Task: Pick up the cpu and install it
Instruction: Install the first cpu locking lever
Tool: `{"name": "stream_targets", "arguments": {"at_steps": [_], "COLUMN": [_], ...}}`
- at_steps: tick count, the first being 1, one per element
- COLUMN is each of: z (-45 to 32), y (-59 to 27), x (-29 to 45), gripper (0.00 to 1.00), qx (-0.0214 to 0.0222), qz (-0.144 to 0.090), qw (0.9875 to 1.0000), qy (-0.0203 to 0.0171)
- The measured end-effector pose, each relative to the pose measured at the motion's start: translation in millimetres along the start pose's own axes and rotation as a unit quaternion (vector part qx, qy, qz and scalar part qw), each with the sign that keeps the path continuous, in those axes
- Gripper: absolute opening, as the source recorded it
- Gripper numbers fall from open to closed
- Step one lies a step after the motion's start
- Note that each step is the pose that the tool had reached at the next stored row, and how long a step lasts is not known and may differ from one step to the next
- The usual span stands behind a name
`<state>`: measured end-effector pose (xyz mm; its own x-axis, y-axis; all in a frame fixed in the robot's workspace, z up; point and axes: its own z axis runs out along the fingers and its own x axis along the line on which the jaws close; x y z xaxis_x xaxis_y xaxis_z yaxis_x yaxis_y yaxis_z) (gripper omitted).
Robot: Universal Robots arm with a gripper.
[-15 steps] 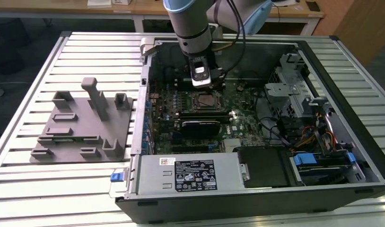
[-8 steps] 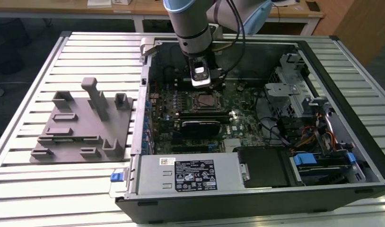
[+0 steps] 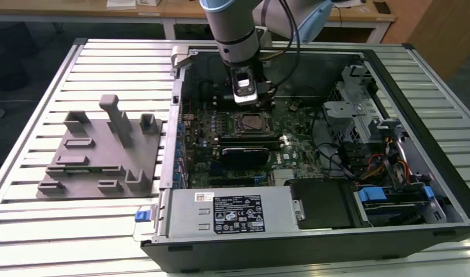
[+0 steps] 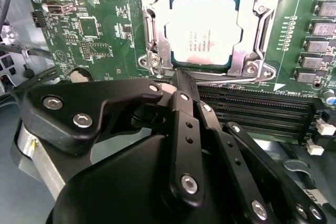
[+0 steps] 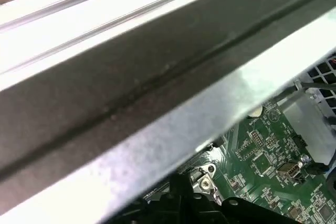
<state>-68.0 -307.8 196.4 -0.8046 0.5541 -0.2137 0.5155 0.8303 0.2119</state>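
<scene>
A slatted metal table (image 3: 34, 231) carries an open computer case (image 3: 420, 231) and a grey fixture (image 3: 96, 156). The cpu (image 4: 206, 31) sits in its socket (image 4: 149, 35) on the motherboard (image 4: 94, 30). The gripper (image 4: 181, 82) hovers just beside the socket, its fingers (image 4: 185, 124) pressed together, empty, apart from the cpu.
</scene>
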Motion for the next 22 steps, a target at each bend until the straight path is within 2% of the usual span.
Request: {"name": "stream_targets", "arguments": {"at_steps": [9, 16, 22], "z": [0.2, 2.0, 3.0], "y": [4.0, 4.7, 4.4], "x": [2.8, 3.8, 4.0], "gripper": [0.11, 0.11, 0.11], "qx": [-0.0002, 0.0036, 0.0041], "qz": [0.002, 0.018, 0.021], "qw": [1.0, 0.9998, 0.9998], "qy": [0.0001, -0.0036, -0.0043]}}
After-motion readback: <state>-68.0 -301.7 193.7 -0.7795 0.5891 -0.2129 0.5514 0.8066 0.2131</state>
